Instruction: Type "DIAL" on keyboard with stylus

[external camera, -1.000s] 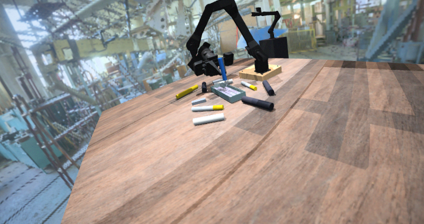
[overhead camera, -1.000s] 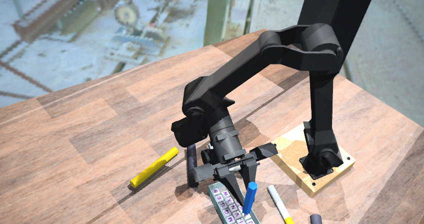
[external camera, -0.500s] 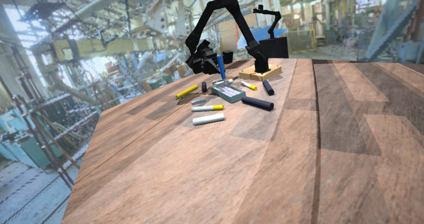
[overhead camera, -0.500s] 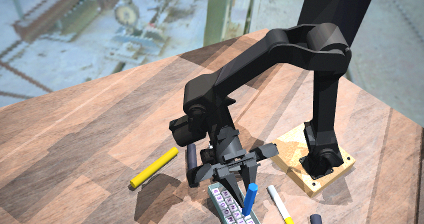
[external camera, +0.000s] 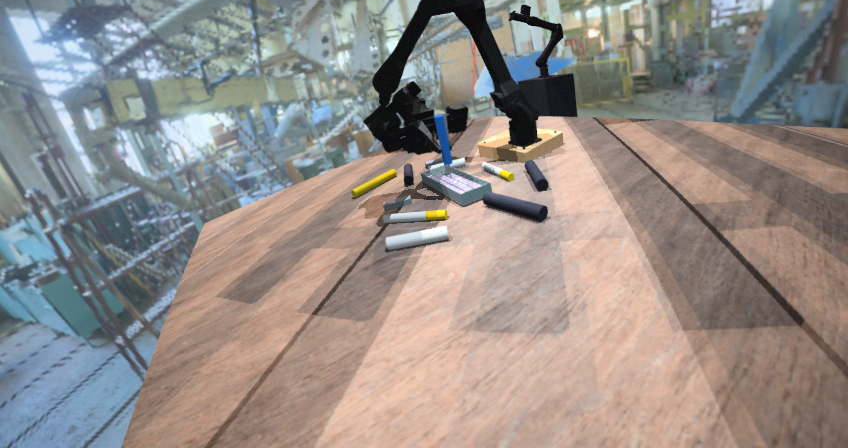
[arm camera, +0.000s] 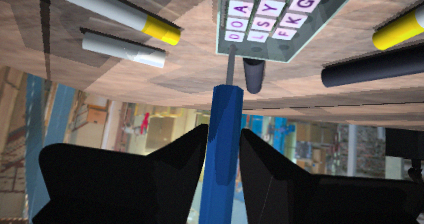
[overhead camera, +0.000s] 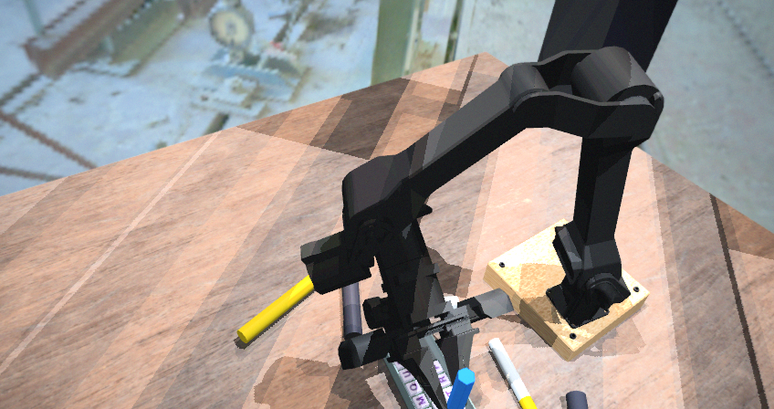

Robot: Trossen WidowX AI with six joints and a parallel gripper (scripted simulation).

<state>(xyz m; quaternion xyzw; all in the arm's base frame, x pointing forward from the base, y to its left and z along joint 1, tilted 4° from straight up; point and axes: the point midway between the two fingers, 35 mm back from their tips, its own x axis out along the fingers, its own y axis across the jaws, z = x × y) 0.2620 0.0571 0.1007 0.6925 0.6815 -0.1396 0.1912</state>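
Wrist view: the jaws (overhead camera: 453, 370) (external camera: 441, 137) of the black six-joint arm (overhead camera: 466, 128) (external camera: 476, 12) are clamped on the blue hexagonal barrel of the stylus (overhead camera: 461, 387) (external camera: 442, 139) (arm camera: 225, 134), whose thin grey tip points toward the keyboard (overhead camera: 402, 386) (external camera: 473, 196) (arm camera: 287, 55). The tip overlaps the near rim of the keyboard, close to the key marked D or O; whether it touches anything cannot be told. Lettered white keys, among them A, Z, S, Y, H, K and G, stand in rows within the grey-green frame. Exterior view: the stylus is nearly upright, slightly tilted, at the arm's end of the keyboard, which lies on the wooden tabletop (overhead camera: 162, 231) (external camera: 476, 348) (arm camera: 125, 86). A dark cylinder (external camera: 515, 206) lies just beside the keyboard, and a yellow cylinder (overhead camera: 277, 308) (external camera: 373, 183) lies apart from it. Nearer the camera, a white-and-yellow marker (external camera: 414, 216) and a white cylinder (external camera: 416, 238) lie side by side, apart. Top view: the arm stands on a pale wooden base block (overhead camera: 570, 348) (external camera: 499, 151).
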